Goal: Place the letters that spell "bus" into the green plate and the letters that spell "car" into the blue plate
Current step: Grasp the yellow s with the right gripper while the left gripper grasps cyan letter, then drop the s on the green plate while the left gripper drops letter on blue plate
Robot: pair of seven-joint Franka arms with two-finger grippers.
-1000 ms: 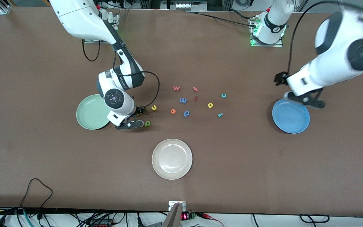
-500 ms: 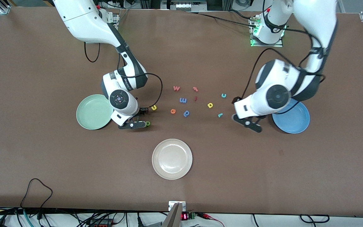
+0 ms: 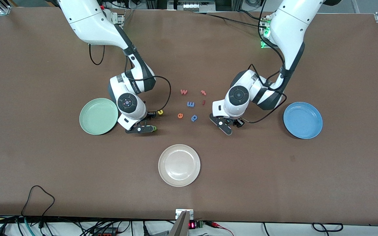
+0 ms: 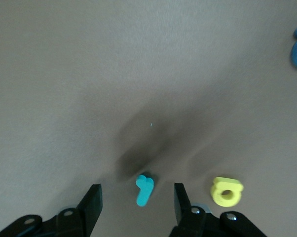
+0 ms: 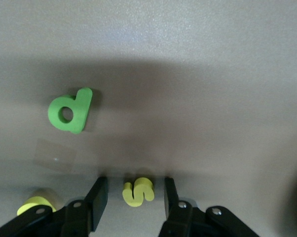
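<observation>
Right wrist view: our right gripper (image 5: pixel 133 202) straddles the small yellow foam "s" (image 5: pixel 137 191), fingers apart; our left gripper (image 4: pixel 137 207) likewise brackets the teal foam "r" (image 4: pixel 144 190), apparently untouched.

High front overview; wrist cameras close, facing tabletop.

White plate (image 3: pixel 179 165); about a dozen stray letters (image 3: pixel 191 104) on table (image 3: pixel 44 164).
</observation>
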